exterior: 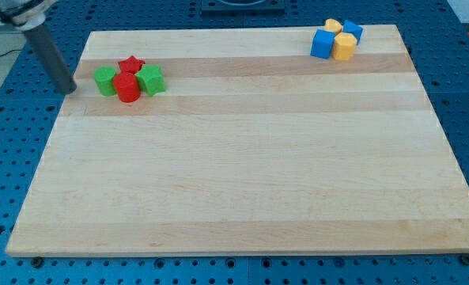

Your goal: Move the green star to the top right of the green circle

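The green star sits at the view's upper left of the wooden board, at the right end of a tight cluster. The green circle is at the cluster's left end. A red cylinder lies between the two, touching both. A red star sits just above the cylinder. My tip is at the board's left edge, a short gap to the left of the green circle and not touching it. The dark rod rises from it toward the view's top left.
Near the board's top right corner, two blue blocks and two yellow blocks are packed together. A blue perforated table surrounds the board.
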You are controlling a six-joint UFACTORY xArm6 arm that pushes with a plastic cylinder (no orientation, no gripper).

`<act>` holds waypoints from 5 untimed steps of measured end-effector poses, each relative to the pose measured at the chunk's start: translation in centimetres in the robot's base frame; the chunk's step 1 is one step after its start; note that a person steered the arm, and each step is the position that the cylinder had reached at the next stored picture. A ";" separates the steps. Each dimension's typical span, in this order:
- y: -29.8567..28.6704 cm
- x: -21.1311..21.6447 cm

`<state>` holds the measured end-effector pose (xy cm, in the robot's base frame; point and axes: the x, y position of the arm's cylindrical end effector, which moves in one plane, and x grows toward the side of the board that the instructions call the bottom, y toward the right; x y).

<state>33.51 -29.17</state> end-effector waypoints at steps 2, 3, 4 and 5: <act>12.2 -0.7; 17.7 -1.6; 15.0 -1.6; 6.7 -1.6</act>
<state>31.94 -22.51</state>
